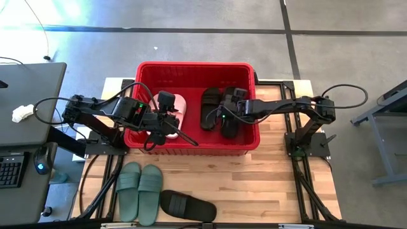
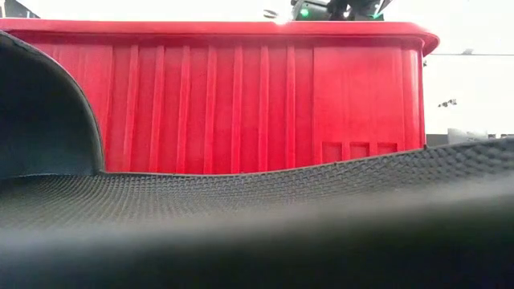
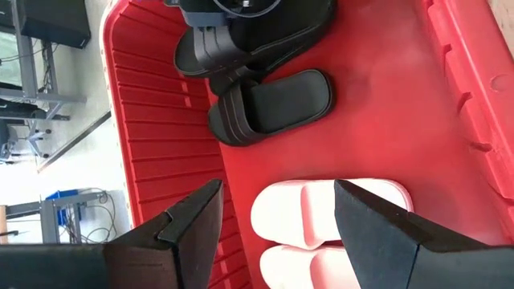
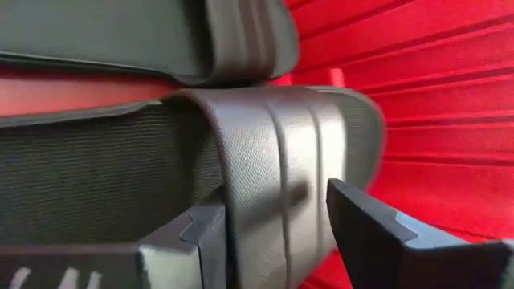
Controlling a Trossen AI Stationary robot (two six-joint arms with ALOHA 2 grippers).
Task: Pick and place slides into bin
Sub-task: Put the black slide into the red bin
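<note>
Slides: we saw the pink pair and two black slides already in the bin, the green pair and one black slide left on the surface, left fingers parted and empty over the pink pair, right fingers parted around a black slide's strap.

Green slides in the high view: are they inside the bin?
No. The green slides lie on the table, outside the bin.

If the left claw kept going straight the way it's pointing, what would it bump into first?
Probably the pale pink slides. The left claw is open above them inside the red bin, with the pink pair lying well below its fingers. Depth is hard to judge.
</note>
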